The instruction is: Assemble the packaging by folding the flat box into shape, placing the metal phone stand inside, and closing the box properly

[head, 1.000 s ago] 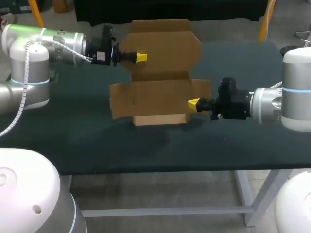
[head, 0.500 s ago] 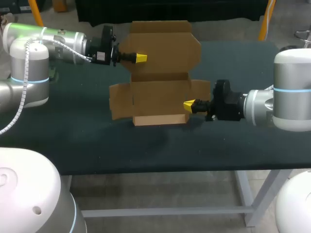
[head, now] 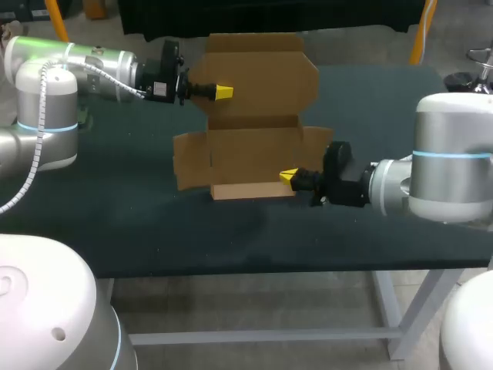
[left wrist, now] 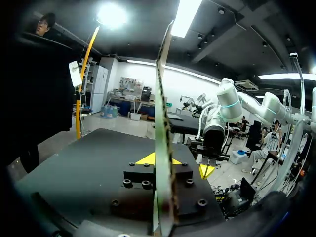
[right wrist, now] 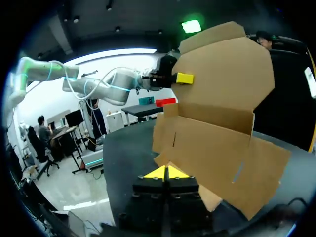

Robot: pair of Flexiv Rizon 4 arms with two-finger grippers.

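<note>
The half-folded cardboard box (head: pixel 254 154) sits on the table (head: pixel 154 223) near the middle of its far edge. Its tall lid panel (head: pixel 262 77) stands upright at the back, its side flaps (head: pixel 189 158) are spread outward, and its low front wall (head: pixel 253 190) faces the near edge. The left gripper (head: pixel 223 92) comes in from the left edge and grasps the lid panel at its left side. In the left wrist view the cardboard runs edge-on between the two yellow tips, which press it from both sides. The right gripper (head: pixel 288 176) is at the right end of the front wall, low over the table. Its fingers (right wrist: pixel 158 173) are clenched together with nothing between them, the box just ahead.
</note>
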